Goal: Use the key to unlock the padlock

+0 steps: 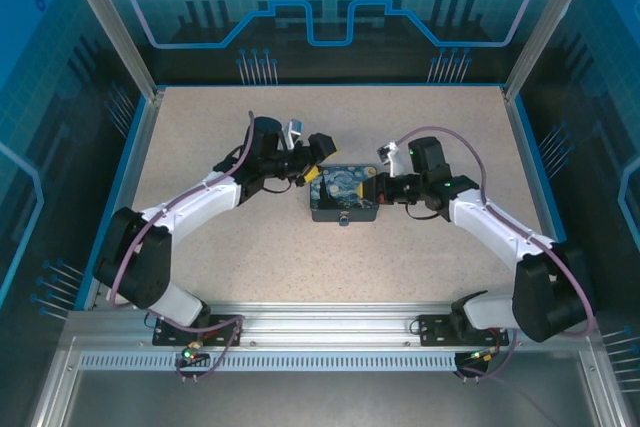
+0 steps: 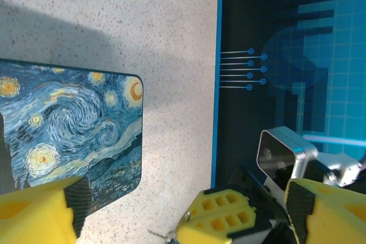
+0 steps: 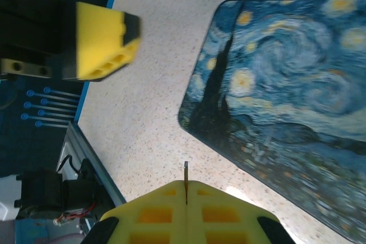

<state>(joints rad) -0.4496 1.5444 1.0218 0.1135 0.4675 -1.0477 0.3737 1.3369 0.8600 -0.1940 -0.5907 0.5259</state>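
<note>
The key [image 3: 186, 173], a thin dark sliver, sticks out between the yellow fingertips of my right gripper [image 3: 186, 186], which is shut on it above the right part of the blue-and-yellow swirl-painted box [image 1: 345, 192]. In the left wrist view the key's tip [image 2: 155, 234] hangs well above the tabletop. My left gripper [image 1: 316, 163] stands open at the box's far left corner, its fingers [image 2: 37, 214] wide apart on either side of the right gripper's tip. A small fitting [image 1: 343, 219] juts from the box's near edge. Whether it is the padlock I cannot tell.
The speckled table [image 1: 250, 257] is ringed by a blue rim and clear walls [image 1: 130, 137]. A metal rail [image 1: 320, 332] carries both arm bases at the near edge. Free tabletop lies in front of and behind the box.
</note>
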